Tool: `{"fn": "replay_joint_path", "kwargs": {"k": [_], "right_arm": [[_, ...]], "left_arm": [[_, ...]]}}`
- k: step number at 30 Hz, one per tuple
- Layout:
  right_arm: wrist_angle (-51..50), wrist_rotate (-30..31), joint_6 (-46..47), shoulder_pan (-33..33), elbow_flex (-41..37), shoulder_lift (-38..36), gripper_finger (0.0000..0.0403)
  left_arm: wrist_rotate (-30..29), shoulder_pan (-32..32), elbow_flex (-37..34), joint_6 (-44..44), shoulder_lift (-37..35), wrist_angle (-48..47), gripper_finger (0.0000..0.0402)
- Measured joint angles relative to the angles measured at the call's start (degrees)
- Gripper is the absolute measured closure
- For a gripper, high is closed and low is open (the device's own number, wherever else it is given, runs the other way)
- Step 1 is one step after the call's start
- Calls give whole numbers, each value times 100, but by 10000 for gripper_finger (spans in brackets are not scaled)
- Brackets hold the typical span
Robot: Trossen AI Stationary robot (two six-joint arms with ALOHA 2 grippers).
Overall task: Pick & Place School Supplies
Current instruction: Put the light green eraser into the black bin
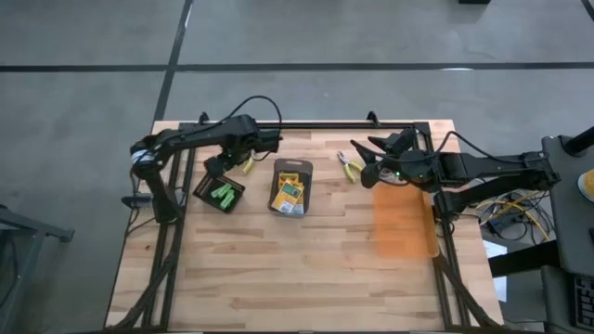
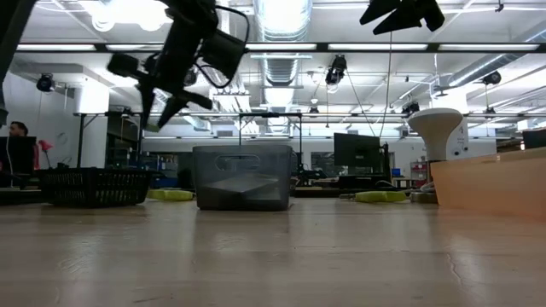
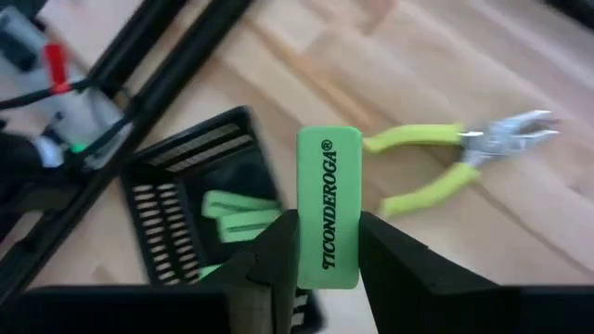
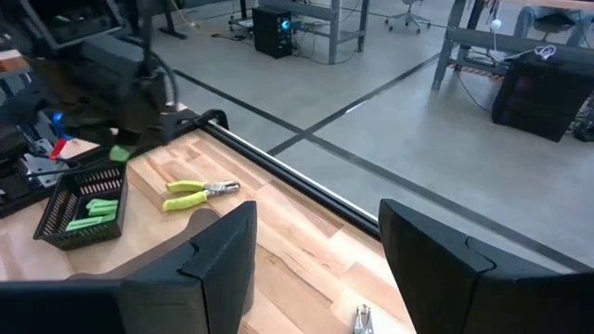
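Observation:
My left gripper [image 3: 329, 232] is shut on a bright-green stick [image 3: 329, 199] printed TICONDEROGA. It hovers at the table's far left [image 1: 221, 169], over the far edge of a black mesh basket [image 3: 176, 218] that holds more green sticks [image 3: 237, 215]. One pair of pliers [image 3: 459, 158] with yellow-green handles lies flat on the wood beside it. Yellow-and-green crayon boxes [image 1: 290, 193] lie in the dark grey tray [image 1: 291, 170]. My right gripper [image 4: 316, 260] waits open above the table's far right [image 1: 369, 165], near a second pair of pliers [image 1: 351, 167]. My left gripper pinches the green stick between its two fingers [image 3: 277, 255], on the stick's two long sides near one end [image 3: 327, 264]. The fingers come from above, slanting steeply down, and the stick's other end juts out past the fingertips. The stick is lifted clear of the basket and the table.
An orange translucent box [image 1: 404, 223] stands at the table's right edge, near the right arm. A black rail [image 1: 325, 127] runs along the far edge. The near half of the wooden table [image 1: 278, 278] holds nothing.

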Motion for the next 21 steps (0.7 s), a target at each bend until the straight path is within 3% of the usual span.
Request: {"fn": "replay_joint_path", "kwargs": {"k": [10, 21], "right_arm": [[0, 0, 0, 0, 0, -2, 179], [0, 1, 0, 2, 0, 0, 179]], "left_arm": [[535, -89, -1519, -843, -945, 329, 293], [943, -195, -2574, -1124, -1256, 1127, 293]]}}
